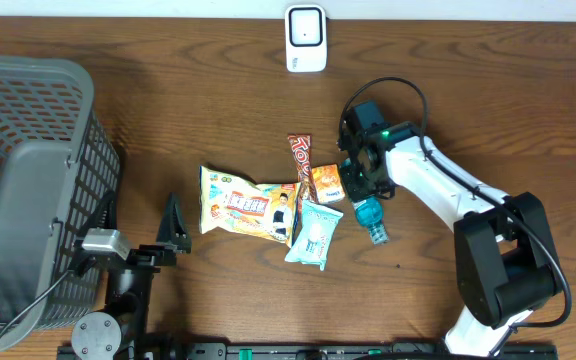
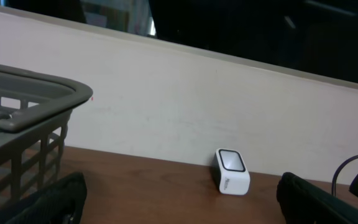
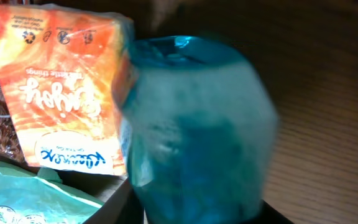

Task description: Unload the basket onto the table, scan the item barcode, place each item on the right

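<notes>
The right gripper (image 1: pixel 365 190) points down over the far end of the blue bottle (image 1: pixel 371 220), which lies on the table (image 1: pixel 168 100) right of centre. In the right wrist view the bottle fills the frame between dark finger edges, too blurred to tell whether the jaws press it or merely straddle it. The right arm reaches far and left from its base at the near right corner, elbow bent and wrist tipped down.

An orange packet (image 1: pixel 328 184) sits just beside the bottle on its left. A teal pack (image 1: pixel 315 233) lies nearer, just left of the bottle. A brown chocolate bar (image 1: pixel 300 152) lies just left of the orange packet, and a yellow snack bag (image 1: pixel 248 205) lies further left. On the bottle's right the wood is bare out to the arm.

The white scanner (image 1: pixel 306 38) stands at the far edge, well apart from the bottle, with bare table between.

The left gripper (image 1: pixel 173 228) is raised well above the table, fingers spread wide and holding nothing. The grey basket (image 1: pixel 28 110) is to its left.
</notes>
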You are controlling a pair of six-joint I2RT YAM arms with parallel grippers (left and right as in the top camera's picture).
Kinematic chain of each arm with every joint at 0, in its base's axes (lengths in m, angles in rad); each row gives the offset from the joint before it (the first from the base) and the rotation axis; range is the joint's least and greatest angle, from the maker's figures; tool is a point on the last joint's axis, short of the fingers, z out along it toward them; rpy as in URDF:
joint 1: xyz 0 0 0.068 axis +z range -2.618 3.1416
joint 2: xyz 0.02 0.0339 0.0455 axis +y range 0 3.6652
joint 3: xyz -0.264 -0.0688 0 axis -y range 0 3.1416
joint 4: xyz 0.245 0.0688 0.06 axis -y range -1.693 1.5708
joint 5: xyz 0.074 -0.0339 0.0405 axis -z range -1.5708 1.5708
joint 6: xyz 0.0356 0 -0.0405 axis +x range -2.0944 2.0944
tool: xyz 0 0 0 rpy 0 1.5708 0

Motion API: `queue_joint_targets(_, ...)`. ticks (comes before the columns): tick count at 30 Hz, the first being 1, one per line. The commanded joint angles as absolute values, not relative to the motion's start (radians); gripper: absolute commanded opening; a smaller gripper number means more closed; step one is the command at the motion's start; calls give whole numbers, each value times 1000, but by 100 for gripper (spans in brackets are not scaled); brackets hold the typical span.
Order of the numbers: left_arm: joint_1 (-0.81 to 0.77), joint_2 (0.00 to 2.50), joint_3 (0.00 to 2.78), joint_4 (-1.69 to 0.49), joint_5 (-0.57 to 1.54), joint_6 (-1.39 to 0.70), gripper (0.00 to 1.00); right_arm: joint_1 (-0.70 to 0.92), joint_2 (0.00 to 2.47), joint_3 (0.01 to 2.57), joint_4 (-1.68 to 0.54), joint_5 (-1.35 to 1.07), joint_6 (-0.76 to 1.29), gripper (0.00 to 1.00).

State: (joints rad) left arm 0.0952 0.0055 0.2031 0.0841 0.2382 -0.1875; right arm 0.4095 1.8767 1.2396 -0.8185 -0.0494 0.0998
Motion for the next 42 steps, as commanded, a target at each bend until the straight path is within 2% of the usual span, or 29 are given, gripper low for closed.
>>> queue_joint_targets(1, 92, 4, 198, 86, 250, -199, 98, 401, 1891, 1231, -816, -67, 98, 38)
queue_joint_targets(3, 92, 4, 198, 81, 250, -199, 98, 401, 1891, 1231, -815, -71, 100, 38)
queue_joint_targets(4, 92, 4, 198, 78, 250, -199, 98, 401, 1891, 1231, -815, -75, 100, 35)
queue_joint_targets(6, 92, 4, 198, 56, 250, -199, 98, 401, 1891, 1231, -815, -137, 100, 21)
queue_joint_targets(8, 92, 4, 198, 45, 250, -199, 98, 402, 1891, 1231, -814, -182, 100, 18)
queue_joint_targets(10, 92, 4, 198, 38, 250, -199, 98, 404, 1891, 1231, -807, -194, 101, 19)
queue_joint_targets(11, 92, 4, 198, 38, 250, -199, 98, 405, 1891, 1229, -799, -193, 105, 24)
queue_joint_targets(13, 92, 4, 198, 38, 250, -199, 98, 408, 1892, 1227, -788, -193, 109, 28)
queue_joint_targets(17, 92, 4, 198, 38, 250, -199, 98, 408, 1892, 1226, -752, -189, 169, 21)
queue_joint_targets(20, 92, 4, 198, 38, 250, -199, 98, 414, 1893, 1216, -732, -183, 171, 27)
queue_joint_targets(25, 92, 4, 198, 38, 250, -200, 98, 433, 1893, 1170, -692, -178, 181, 31)
queue_joint_targets(27, 92, 4, 198, 38, 250, -200, 98, 441, 1893, 1153, -676, -170, 195, 28)
queue_joint_targets(30, 92, 4, 198, 38, 250, -200, 98, 453, 1893, 1126, -637, -162, 214, 17)
queue_joint_targets(33, 92, 4, 198, 23, 251, -199, 98, 452, 1893, 1124, -626, -164, 233, 1)
queue_joint_targets(42, 92, 12, 187, -30, 283, -200, 98, 440, 1832, 1145, -678, -175, 239, 1)
